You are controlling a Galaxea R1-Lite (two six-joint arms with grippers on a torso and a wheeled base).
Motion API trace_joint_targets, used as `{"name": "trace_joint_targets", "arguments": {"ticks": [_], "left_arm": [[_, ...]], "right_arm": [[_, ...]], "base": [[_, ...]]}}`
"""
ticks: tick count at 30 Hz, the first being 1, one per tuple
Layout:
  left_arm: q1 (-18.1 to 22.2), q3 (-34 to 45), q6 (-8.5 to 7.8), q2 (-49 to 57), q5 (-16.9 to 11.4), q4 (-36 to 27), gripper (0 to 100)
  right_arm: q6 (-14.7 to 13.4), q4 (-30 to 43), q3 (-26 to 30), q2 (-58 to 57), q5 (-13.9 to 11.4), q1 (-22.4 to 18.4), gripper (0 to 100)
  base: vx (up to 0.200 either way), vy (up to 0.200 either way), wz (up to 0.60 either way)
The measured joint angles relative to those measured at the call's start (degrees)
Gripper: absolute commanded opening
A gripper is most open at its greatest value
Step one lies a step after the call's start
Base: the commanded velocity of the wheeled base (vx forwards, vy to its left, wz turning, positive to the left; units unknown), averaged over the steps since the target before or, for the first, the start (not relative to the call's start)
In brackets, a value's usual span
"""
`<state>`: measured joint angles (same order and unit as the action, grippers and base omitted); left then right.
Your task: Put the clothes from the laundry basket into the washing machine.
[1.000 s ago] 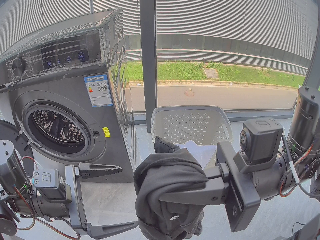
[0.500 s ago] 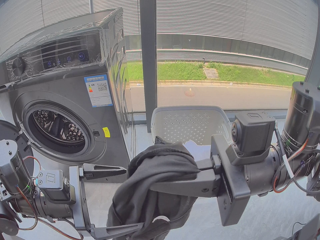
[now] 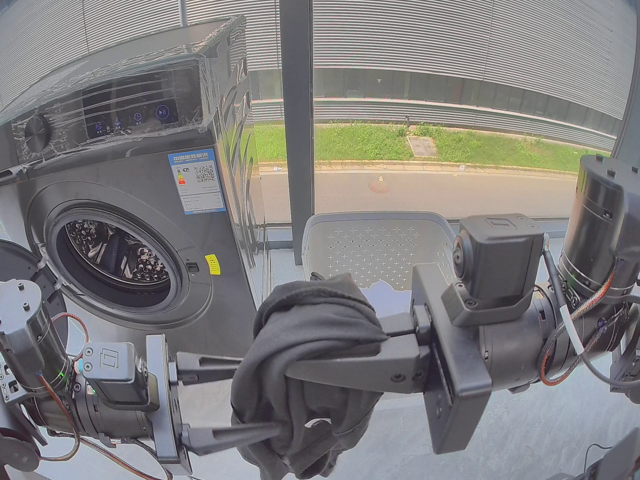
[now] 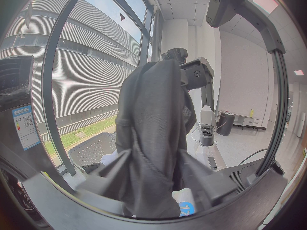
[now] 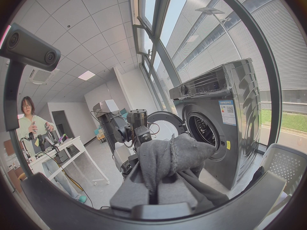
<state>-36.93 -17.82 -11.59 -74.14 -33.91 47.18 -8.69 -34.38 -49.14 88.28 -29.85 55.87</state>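
Glass-walled corner, pale floor: a garment held between washer and basket.
Leftmost stands the washing machine (image 3: 133,188), its door (image 3: 17,268) swung aside and the drum mouth (image 3: 117,255) gaping. Below it sits the left gripper (image 3: 263,398), fingers spread either side of the hanging tail of a dark grey garment (image 3: 307,328), the lower finger touching cloth. That garment is pinched in the closed right gripper (image 3: 313,348), in front of the laundry basket (image 3: 380,248), where a white cloth (image 3: 390,299) lies. This is the transfer step, I judge: next the load must travel leftward into the drum mouth before release, with the dangling tail kept off the rim. A blue-and-white label (image 3: 197,181) and a yellow sticker (image 3: 213,264) mark the washer's front; their print is too small to read.
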Motion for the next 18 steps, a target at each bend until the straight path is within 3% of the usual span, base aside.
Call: {"name": "trace_joint_targets", "arguments": {"ticks": [18], "left_arm": [[0.00,-0.52,-0.01,-0.80,-0.02,0.09,0]], "right_arm": [[0.00,0.02,-0.96,-0.09,0.09,2.10,0]], "base": [[0.000,0.000,0.00]]}}
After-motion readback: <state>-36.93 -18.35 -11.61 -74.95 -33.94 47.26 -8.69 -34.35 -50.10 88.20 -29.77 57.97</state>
